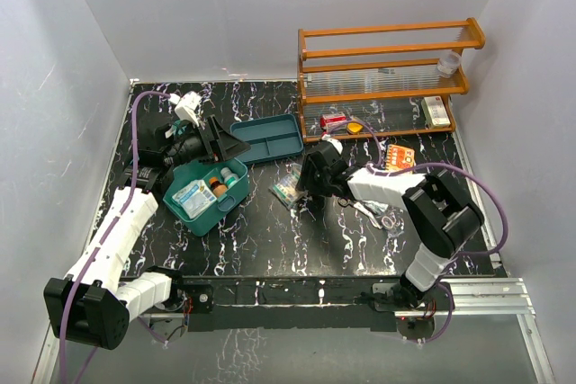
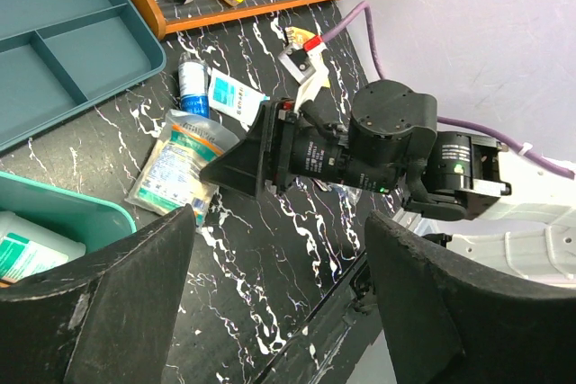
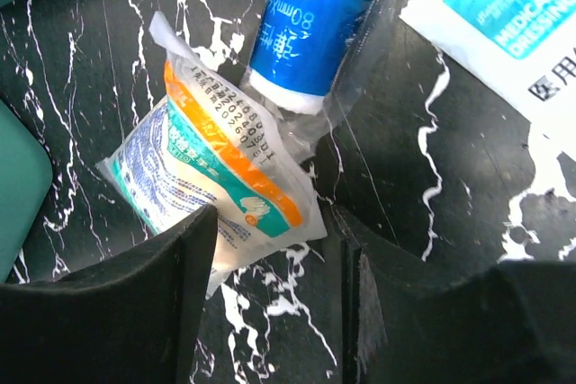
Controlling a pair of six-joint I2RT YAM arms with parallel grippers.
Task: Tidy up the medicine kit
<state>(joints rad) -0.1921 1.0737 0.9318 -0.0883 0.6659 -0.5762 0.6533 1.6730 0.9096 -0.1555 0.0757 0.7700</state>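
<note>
The teal medicine kit (image 1: 205,209) stands open at the left of the table, holding a white-blue packet and small bottles. My left gripper (image 1: 230,145) is open and empty, held just above and behind the kit. In the left wrist view the left gripper (image 2: 279,222) looks across at the right arm. My right gripper (image 1: 304,190) is open, low over a white packet with orange and teal stripes (image 3: 216,164). That packet's corner lies between the right gripper's (image 3: 274,222) fingertips, not pinched. A blue roll in clear wrap (image 3: 310,20) and a dressing sachet (image 3: 504,24) lie beyond it.
A divided blue-teal tray (image 1: 268,138) lies behind the kit. The orange shelf rack (image 1: 387,78) at the back right holds a red box (image 1: 333,120) and a green-white box (image 1: 436,111). An orange packet (image 1: 400,156) and scissors (image 1: 382,214) lie by the right arm.
</note>
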